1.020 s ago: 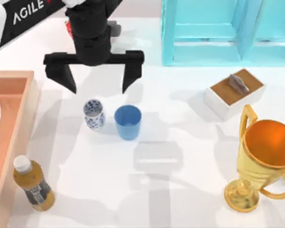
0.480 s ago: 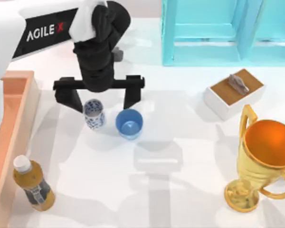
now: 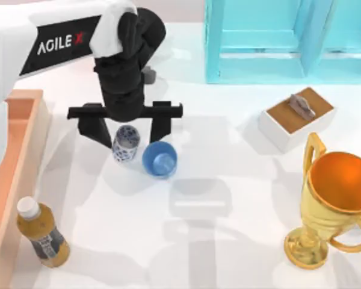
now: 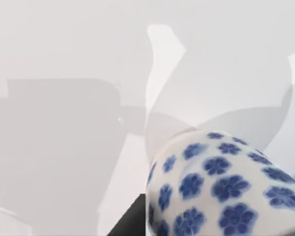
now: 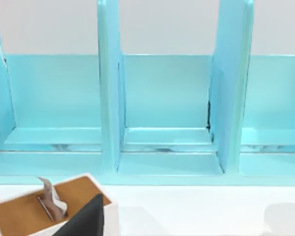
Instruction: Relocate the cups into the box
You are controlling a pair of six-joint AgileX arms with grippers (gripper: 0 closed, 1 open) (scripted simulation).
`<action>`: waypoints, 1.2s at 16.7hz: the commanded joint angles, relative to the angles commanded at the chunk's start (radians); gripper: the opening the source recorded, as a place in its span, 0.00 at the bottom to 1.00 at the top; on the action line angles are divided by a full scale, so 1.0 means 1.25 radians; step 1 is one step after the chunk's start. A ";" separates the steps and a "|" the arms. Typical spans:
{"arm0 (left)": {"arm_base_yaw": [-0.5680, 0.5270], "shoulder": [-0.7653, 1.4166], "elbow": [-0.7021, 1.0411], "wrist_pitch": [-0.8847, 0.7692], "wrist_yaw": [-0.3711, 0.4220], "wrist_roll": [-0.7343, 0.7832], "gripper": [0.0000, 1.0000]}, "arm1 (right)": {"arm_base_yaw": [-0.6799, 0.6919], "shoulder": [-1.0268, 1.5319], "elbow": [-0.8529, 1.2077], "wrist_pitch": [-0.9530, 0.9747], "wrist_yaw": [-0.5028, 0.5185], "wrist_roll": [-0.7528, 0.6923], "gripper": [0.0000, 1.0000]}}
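Note:
The white cup with blue flowers (image 3: pixel 126 144) stands on the white table between the two black fingers of my left gripper (image 3: pixel 130 138), which is open and straddles it from above. In the left wrist view the flowered cup (image 4: pixel 221 187) is very close. The plain blue cup (image 3: pixel 160 159) sits just right of it, against the gripper's right finger (image 3: pixel 159 123), and looks slightly tipped. The orange-brown wooden box (image 3: pixel 31 120) runs along the table's left edge. My right arm is parked off to the right, its wrist camera facing the cabinet.
A turquoise cabinet (image 3: pixel 271 42) stands at the back right. In front of it is a small white box with a brown top (image 3: pixel 296 117). A gold trophy cup (image 3: pixel 337 198) is at the front right, and a bottle (image 3: pixel 42 235) is beside the wooden box.
My left gripper has come down and forward until its fingers sit on either side of the flowered cup. That cup has shifted a little right, and the blue cup has been nudged.

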 joint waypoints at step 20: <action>0.056 -0.041 0.031 -0.059 0.000 0.041 0.00 | 0.000 0.000 0.000 0.000 0.000 0.000 1.00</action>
